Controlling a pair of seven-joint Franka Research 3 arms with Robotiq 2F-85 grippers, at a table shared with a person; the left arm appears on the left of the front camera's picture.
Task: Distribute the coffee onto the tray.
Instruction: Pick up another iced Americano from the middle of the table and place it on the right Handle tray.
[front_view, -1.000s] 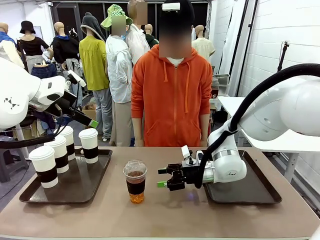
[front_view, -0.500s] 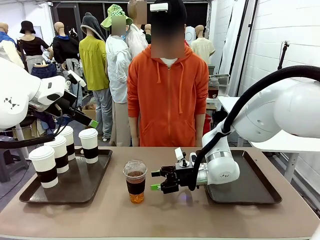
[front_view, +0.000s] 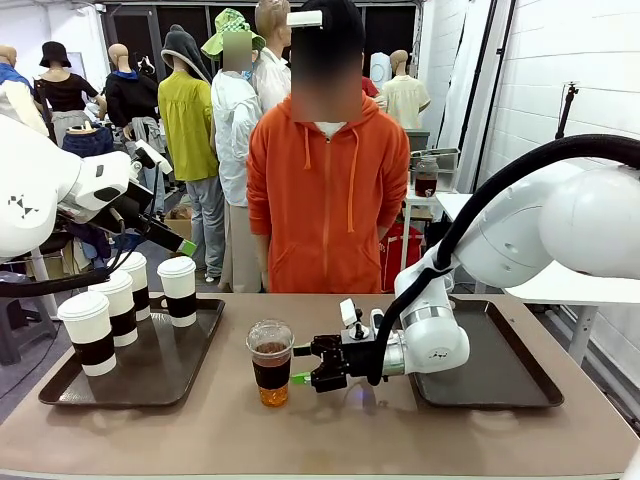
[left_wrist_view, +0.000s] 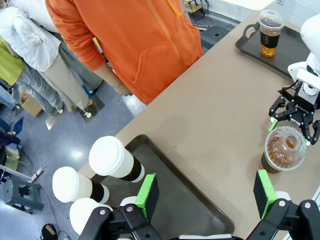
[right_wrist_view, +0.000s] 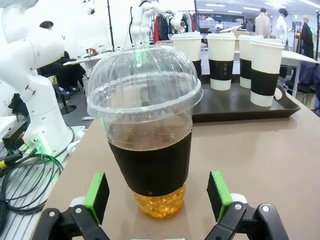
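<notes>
A clear dome-lidded cup (front_view: 271, 362) of amber drink with a dark sleeve stands on the table's middle. My right gripper (front_view: 303, 367) lies level just to its right, open. In the right wrist view the cup (right_wrist_view: 150, 135) stands between the green pads (right_wrist_view: 97, 194), apart from both. Several white lidded cups (front_view: 115, 308) with black sleeves stand on the left tray (front_view: 190, 365). Another clear cup (left_wrist_view: 270, 32) stands on the right tray (left_wrist_view: 295, 47). My left gripper (left_wrist_view: 205, 192) hangs open above the left tray (left_wrist_view: 165, 170), holding nothing, and shows at the upper left (front_view: 185, 246) in the front view.
A person in an orange hoodie (front_view: 320, 200) stands at the far edge, arms down. The right tray (front_view: 510, 370) lies behind my right arm's wrist. Bare tabletop (front_view: 330, 425) runs along the near edge. Cables (right_wrist_view: 25, 170) lie beyond the table's side.
My right gripper has slid left along the table toward the clear cup, still open. The person has shifted slightly left. The left arm has not moved.
</notes>
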